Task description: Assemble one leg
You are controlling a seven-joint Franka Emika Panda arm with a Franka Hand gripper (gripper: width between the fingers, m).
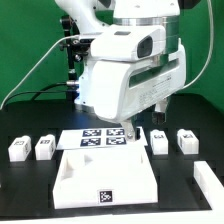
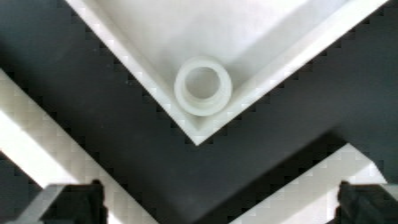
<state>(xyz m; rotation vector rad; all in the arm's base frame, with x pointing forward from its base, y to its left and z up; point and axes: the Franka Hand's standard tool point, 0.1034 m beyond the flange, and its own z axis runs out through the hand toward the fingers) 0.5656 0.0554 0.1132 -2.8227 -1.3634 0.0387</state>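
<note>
Several legs stand on the black table: two small white tagged blocks at the exterior view's left [image 1: 16, 150] [image 1: 44, 148] and two at its right [image 1: 158, 142] [image 1: 186, 140]. My gripper [image 1: 140, 126] hangs high over the near right corner of the large white panel [image 1: 105, 172], away from every leg. In the wrist view the gripper [image 2: 217, 206] is open and empty, with its two dark fingertips [image 2: 71, 205] wide apart. Between and beyond them lies a corner of the panel [image 2: 267, 40] with its round socket [image 2: 203, 85]. No leg shows in the wrist view.
The marker board [image 1: 100, 138] lies just behind the panel, beyond the gripper. A larger white piece [image 1: 208, 180] sits at the exterior view's right edge. Cables hang behind the arm. White bands [image 2: 36, 120] cross the wrist view's sides.
</note>
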